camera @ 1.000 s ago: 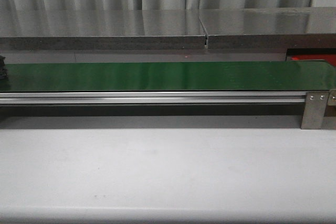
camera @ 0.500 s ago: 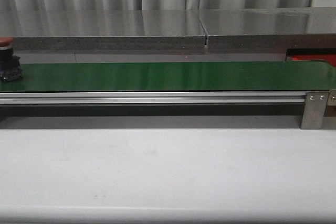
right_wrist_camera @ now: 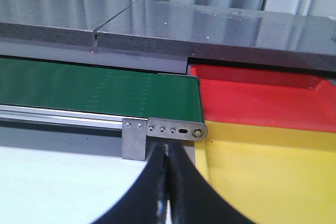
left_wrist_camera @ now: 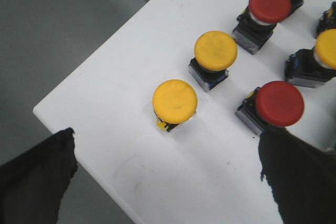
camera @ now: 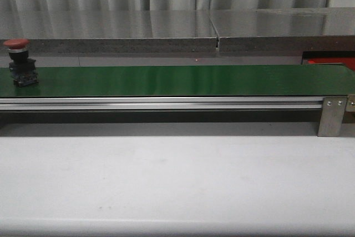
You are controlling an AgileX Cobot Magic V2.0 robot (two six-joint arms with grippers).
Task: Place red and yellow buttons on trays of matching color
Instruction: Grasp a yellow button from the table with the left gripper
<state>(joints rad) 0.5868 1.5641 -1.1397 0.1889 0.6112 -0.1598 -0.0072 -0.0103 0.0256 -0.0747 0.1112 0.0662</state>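
A red button (camera: 19,62) with a black base stands upright at the far left of the green belt (camera: 177,80) in the front view. In the left wrist view my left gripper (left_wrist_camera: 168,179) hangs open over a white table (left_wrist_camera: 199,177), with nothing between its fingers. Beyond it stand several buttons, the nearest a yellow button (left_wrist_camera: 175,100) and a red button (left_wrist_camera: 280,103). My right gripper (right_wrist_camera: 168,156) is shut and empty, just short of the belt's end (right_wrist_camera: 94,90). The red tray (right_wrist_camera: 262,98) and the yellow tray (right_wrist_camera: 268,177) lie beside that end.
An aluminium rail (camera: 161,102) and a bracket (camera: 333,116) edge the belt. A grey counter (camera: 166,29) runs behind it. A sliver of the red tray (camera: 331,61) shows at the right. The white table's corner edge (left_wrist_camera: 47,116) is close to the left finger (left_wrist_camera: 37,182).
The red button has come into view at the belt's left end and ridden to the right. My left gripper has moved too.
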